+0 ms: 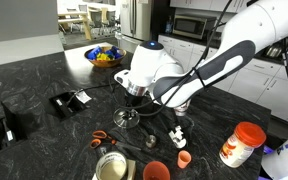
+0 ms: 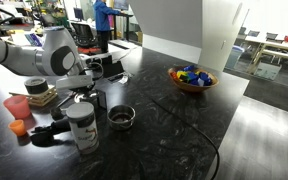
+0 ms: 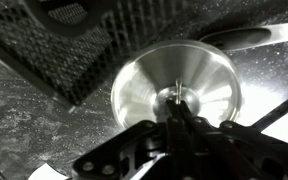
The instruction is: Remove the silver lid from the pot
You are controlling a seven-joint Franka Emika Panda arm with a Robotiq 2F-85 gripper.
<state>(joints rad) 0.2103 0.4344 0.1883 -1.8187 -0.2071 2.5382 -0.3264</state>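
Observation:
The silver lid (image 3: 174,85) fills the wrist view as a shiny round disc with a raised centre knob. My gripper (image 3: 179,108) is shut on that knob. The speckled counter shows around the lid and no pot shows under it. The pot (image 2: 121,117) stands open on the dark counter, its dark inside showing, beside the arm. The lid also shows in an exterior view (image 1: 124,118) just below my gripper (image 1: 134,97). My gripper (image 2: 82,92) is to one side of the pot. I cannot tell whether the lid rests on the counter or hangs above it.
A black mesh rack (image 3: 74,40) lies close by the lid. An open tin can (image 2: 81,125), orange cups (image 2: 19,105) and a white bottle with an orange cap (image 1: 242,143) stand near the counter's edge. A bowl of coloured items (image 2: 191,77) sits further off.

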